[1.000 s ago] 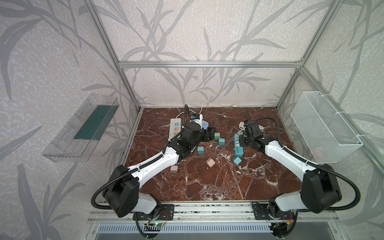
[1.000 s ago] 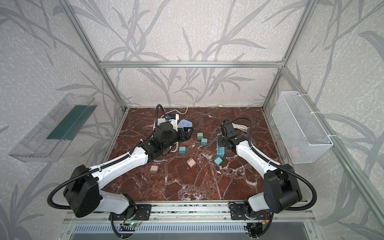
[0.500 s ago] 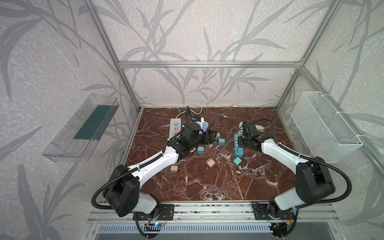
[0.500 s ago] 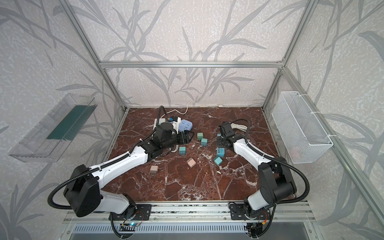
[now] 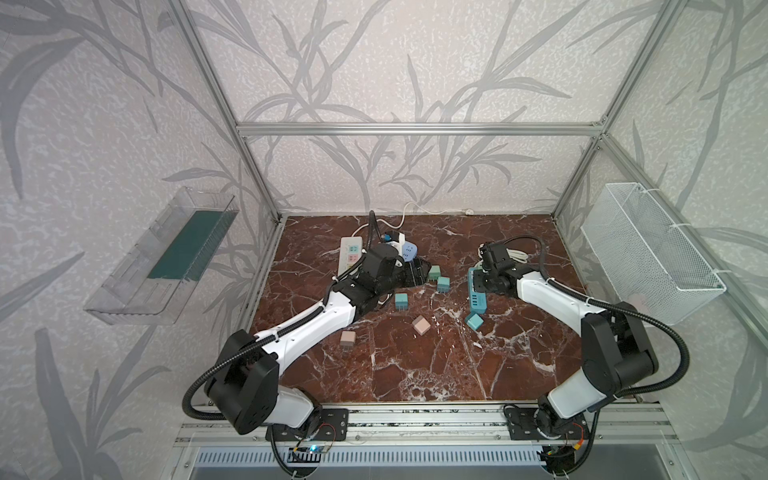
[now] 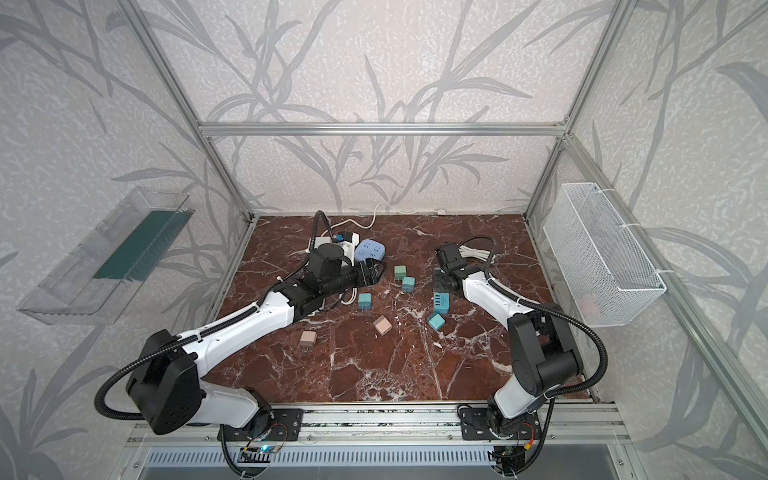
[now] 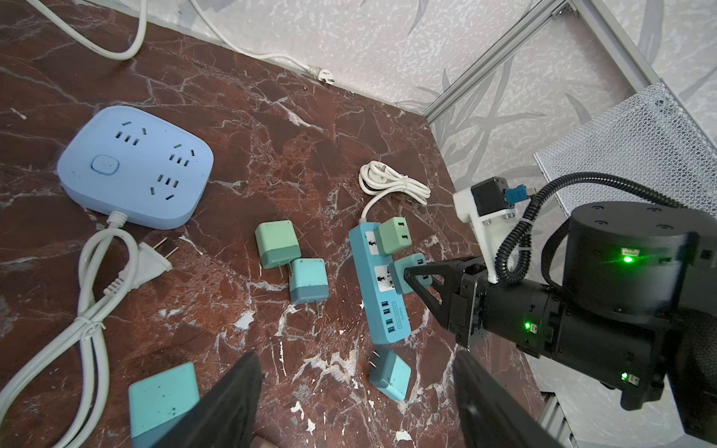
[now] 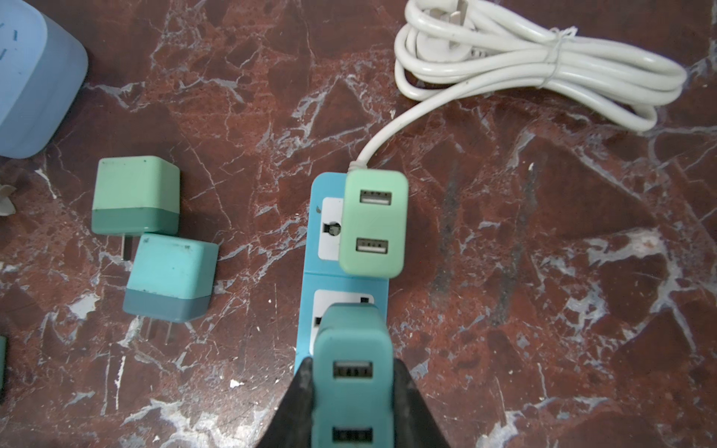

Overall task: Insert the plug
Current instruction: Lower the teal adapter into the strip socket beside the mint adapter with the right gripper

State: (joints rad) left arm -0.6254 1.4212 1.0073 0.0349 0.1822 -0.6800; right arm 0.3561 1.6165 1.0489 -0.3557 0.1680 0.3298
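Over the blue power strip (image 7: 388,324), your right gripper (image 8: 352,368) is clamped on the teal USB charger (image 8: 351,341), one finger on each flank. The charger sits above the strip's second socket, just beside the pale green charger (image 8: 374,225) already seated in the first one.

Across the last second the right wrist has crept along the strip toward that socket and the elbow has drawn in, while the grip has not loosened. You can read that as the plug being lined up and pressed home, not yet released. The prongs are hidden under the charger's body, so these views do not show how deep they have gone.

Your left gripper (image 7: 353,372) hangs well above the marble tabletop (image 5: 415,374) with its jaws wide apart and nothing between them. It has barely moved and is not steadying the strip, so expect the strip to slide if your push goes off-axis.
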